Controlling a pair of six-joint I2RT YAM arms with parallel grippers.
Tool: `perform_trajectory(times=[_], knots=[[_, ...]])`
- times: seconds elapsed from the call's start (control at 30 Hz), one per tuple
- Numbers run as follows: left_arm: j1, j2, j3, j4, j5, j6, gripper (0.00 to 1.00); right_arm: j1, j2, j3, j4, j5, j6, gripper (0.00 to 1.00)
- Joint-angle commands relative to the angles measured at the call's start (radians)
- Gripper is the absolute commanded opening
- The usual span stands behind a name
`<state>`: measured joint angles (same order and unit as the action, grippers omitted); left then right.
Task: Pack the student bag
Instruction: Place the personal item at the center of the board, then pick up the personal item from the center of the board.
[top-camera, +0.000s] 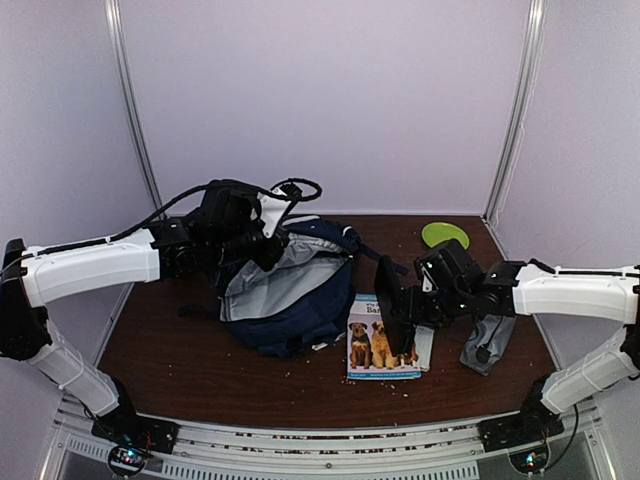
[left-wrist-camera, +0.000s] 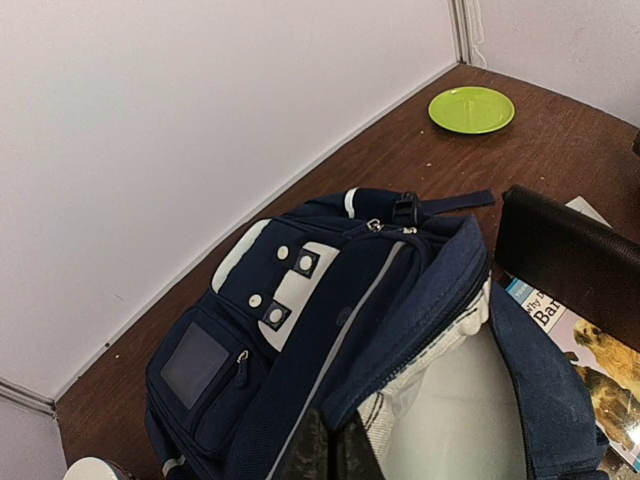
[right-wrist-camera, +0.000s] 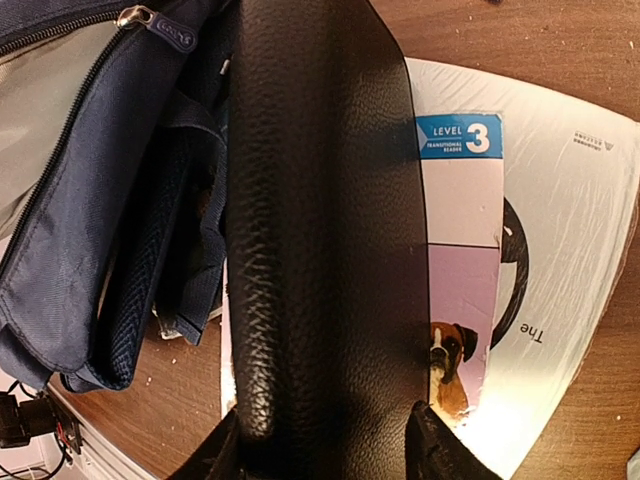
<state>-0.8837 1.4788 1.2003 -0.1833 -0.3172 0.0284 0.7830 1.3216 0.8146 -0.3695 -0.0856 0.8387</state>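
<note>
Lying left of centre on the tabletop (top-camera: 200, 370): bag (top-camera: 290, 300), one item.
Fabric: navy blue, with white trim stripes down the front. A white patch on the upper front carries navy tabs with pale studs.
Front pocket: grey window panel and a zip pull.
Straps: dark buckle and strap at the top; further dark straps trail onto the tabletop at either side.
Opening: main zip undone, mouth gaping upward, light grey lining exposed. The upper rim is raised off the tabletop and the body slumps below it.

Left tool (left-wrist-camera: 335, 450): clenched on the bag's rim at the mouth, holding it up.

Right tool (right-wrist-camera: 328, 430): fingers flank a black, grained case (top-camera: 392, 305) on both sides. Whether they press it or not cannot be told. The case stands on edge, tilted, over the book (top-camera: 365, 345).

Book: flat, just right of the bag, cover up, three dogs pictured, "LEVEL 3" label.

Pouch (top-camera: 487, 345): grey, right of the book, under the right arm.

Plate (top-camera: 445, 235): green, far right corner, well apart from the bag.
</note>
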Motion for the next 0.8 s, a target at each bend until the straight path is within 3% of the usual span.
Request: perform_trajectory(times=[0.0, 0.13, 0.3, 0.4, 0.6, 0.77], knots=[[-0.005, -0.025, 0.012, 0.090, -0.013, 0.011, 0.00, 0.007, 0.014, -0.006, -0.019, 0.017, -0.014, 0.49], [-0.006, -0.023, 0.012, 0.088, -0.011, 0.011, 0.00, 0.036, 0.054, 0.027, -0.087, 0.053, -0.032, 0.42], [-0.010, -0.022, 0.014, 0.085, -0.013, 0.013, 0.00, 0.068, 0.037, 0.056, -0.152, 0.151, -0.031, 0.10], [-0.012, -0.023, 0.017, 0.079, -0.015, 0.013, 0.00, 0.074, -0.055, 0.071, -0.167, 0.183, -0.030, 0.00], [-0.012, -0.015, 0.038, 0.066, -0.012, 0.012, 0.00, 0.086, -0.198, 0.114, -0.043, -0.030, -0.007, 0.00], [-0.013, -0.009, 0.055, 0.061, -0.010, -0.008, 0.00, 0.123, -0.172, 0.125, 0.142, -0.176, 0.107, 0.00]])
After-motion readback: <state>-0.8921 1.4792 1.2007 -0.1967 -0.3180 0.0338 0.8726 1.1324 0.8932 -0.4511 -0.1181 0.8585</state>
